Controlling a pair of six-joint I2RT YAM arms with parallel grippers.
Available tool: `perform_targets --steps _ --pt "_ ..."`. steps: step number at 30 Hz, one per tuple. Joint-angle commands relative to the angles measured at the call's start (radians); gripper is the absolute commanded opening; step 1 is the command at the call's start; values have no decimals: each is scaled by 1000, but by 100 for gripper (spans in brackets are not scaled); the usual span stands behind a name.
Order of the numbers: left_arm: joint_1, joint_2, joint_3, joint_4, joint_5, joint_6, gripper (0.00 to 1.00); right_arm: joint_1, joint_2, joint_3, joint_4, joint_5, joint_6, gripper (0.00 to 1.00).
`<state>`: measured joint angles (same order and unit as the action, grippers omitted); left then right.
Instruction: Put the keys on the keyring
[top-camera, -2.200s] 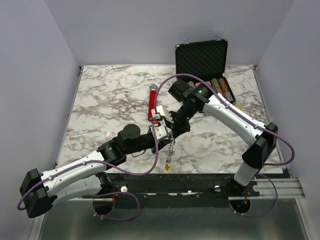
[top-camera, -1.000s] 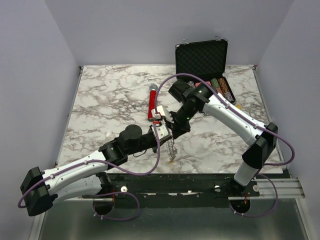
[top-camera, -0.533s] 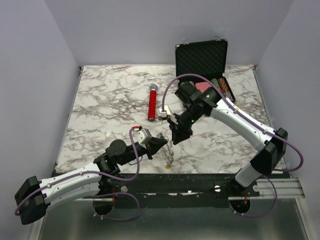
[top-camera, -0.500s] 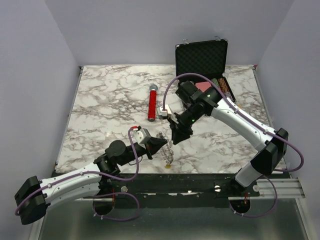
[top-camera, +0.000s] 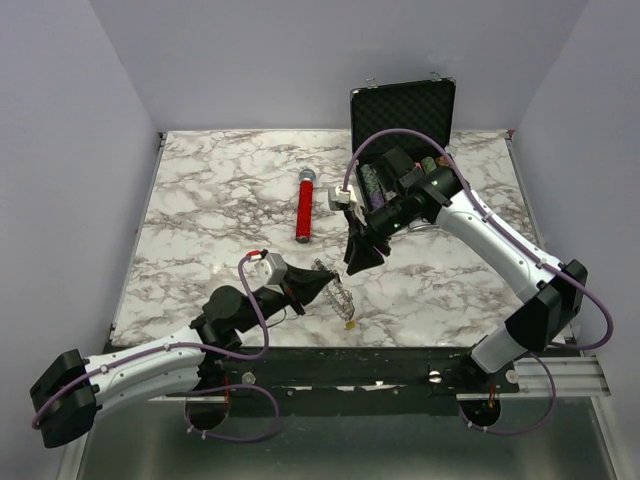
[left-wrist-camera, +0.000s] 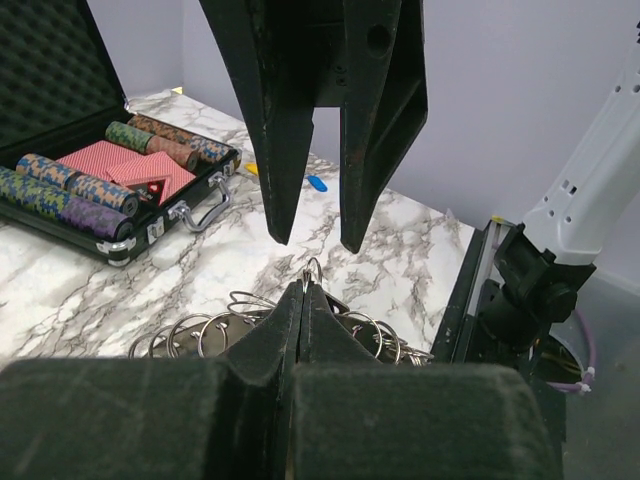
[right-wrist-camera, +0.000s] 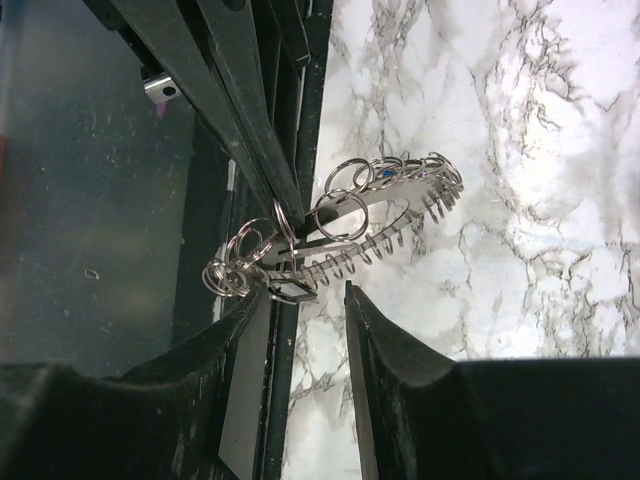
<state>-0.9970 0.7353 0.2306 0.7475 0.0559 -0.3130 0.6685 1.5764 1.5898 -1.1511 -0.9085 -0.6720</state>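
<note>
The keyring (top-camera: 340, 298) is a thin metal loop with jagged coils and many small split rings; its yellow tag (top-camera: 349, 323) hangs near the table's front edge. My left gripper (top-camera: 320, 290) is shut on one small ring of the keyring (left-wrist-camera: 240, 320), which it holds well above the marble. My right gripper (top-camera: 355, 264) stands open a short way beyond, nothing between its fingers (left-wrist-camera: 385, 120). In the right wrist view the keyring (right-wrist-camera: 385, 205) hangs just past the open right gripper (right-wrist-camera: 303, 292). A small dark flat piece (right-wrist-camera: 291, 291) sits among the rings. I cannot make out the keys for certain.
A red-handled microphone (top-camera: 303, 207) lies mid-table. An open black case (top-camera: 403, 110) with poker chips (left-wrist-camera: 75, 185) stands at the back right, behind the right arm. Small blue (left-wrist-camera: 316, 183) and yellow (left-wrist-camera: 250, 168) bits lie by the case. The table's front edge (right-wrist-camera: 300, 60) is close.
My right gripper has opened and risen a little. My left gripper, still shut on the keyring, has risen a little and turned.
</note>
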Motion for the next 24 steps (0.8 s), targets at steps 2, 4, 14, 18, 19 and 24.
perform_targets --steps 2,4,14,18,19,24 --pt "-3 15 3 127 -5 -12 0 2 -12 10 53 -69 66 45" --pt "-3 22 -2 153 -7 -21 0 3 0 3 57 -87 72 45" --pt "-6 55 -4 213 -36 -26 0 2 7 -19 80 -105 94 37" --pt "-8 58 -2 217 -42 -23 0 3 7 -19 83 -104 101 22" --pt "-8 61 -4 220 -45 -21 0 3 8 -17 85 -105 103 14" --pt "-11 58 -11 246 -48 -18 0 3 8 -27 96 -104 114 0"
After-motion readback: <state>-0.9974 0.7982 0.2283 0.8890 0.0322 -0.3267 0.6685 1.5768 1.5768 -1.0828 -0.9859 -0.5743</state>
